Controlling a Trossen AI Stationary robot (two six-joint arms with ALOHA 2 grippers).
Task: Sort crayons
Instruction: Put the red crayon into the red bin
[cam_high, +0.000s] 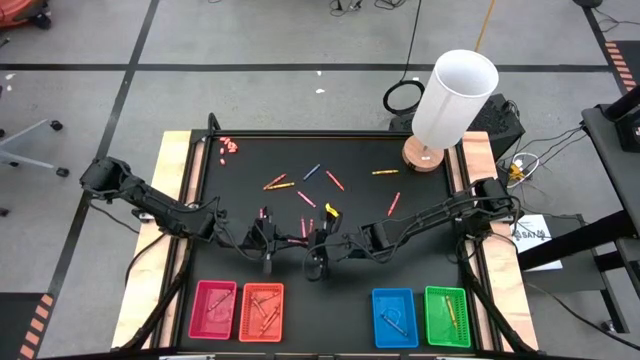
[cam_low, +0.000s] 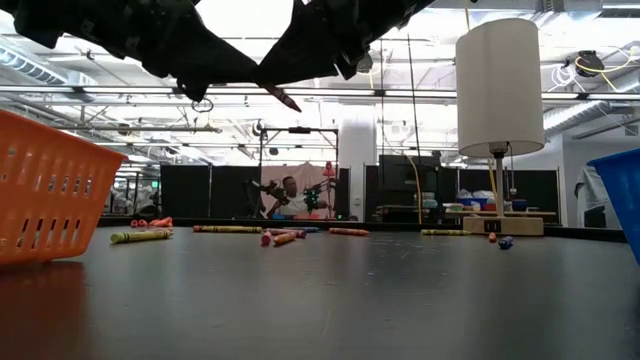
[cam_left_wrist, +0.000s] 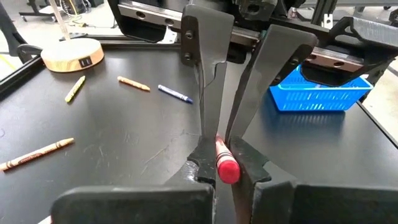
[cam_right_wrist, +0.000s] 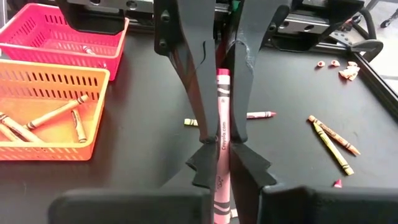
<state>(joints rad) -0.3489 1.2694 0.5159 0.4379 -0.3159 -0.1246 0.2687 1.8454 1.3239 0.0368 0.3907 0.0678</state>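
A pink-red crayon (cam_right_wrist: 221, 118) hangs above the middle of the black mat, and both grippers are shut on it. My left gripper (cam_left_wrist: 227, 165) comes from the table's left and my right gripper (cam_right_wrist: 222, 158) from its right. They meet tip to tip (cam_high: 297, 247) over the mat. The low view shows one end of the crayon (cam_low: 283, 98) poking out between the two dark grippers, well above the table. Several loose crayons (cam_high: 305, 198) lie flat on the far half of the mat. My left gripper pinches one end of the crayon (cam_left_wrist: 227, 169) between its two fingertips. It comes nearly level from the table's left, its fingers lying along the crayon. The crayon is lifted clear of the mat. My right gripper pinches the crayon's paper-wrapped shaft (cam_right_wrist: 221, 142) between its two fingers. It comes from the table's right, slanting slightly down, with its fingers along the crayon. The crayon reaches back between the fingers toward the wrist, and its far part runs on between the left gripper's fingers (cam_right_wrist: 186, 68).
Pink (cam_high: 214, 308), orange (cam_high: 262, 310), blue (cam_high: 394, 316) and green (cam_high: 447, 316) trays line the near edge, with crayons in some. A white lamp (cam_high: 450, 100) stands at the far right corner. Small pink bits (cam_high: 230, 146) lie at the far left.
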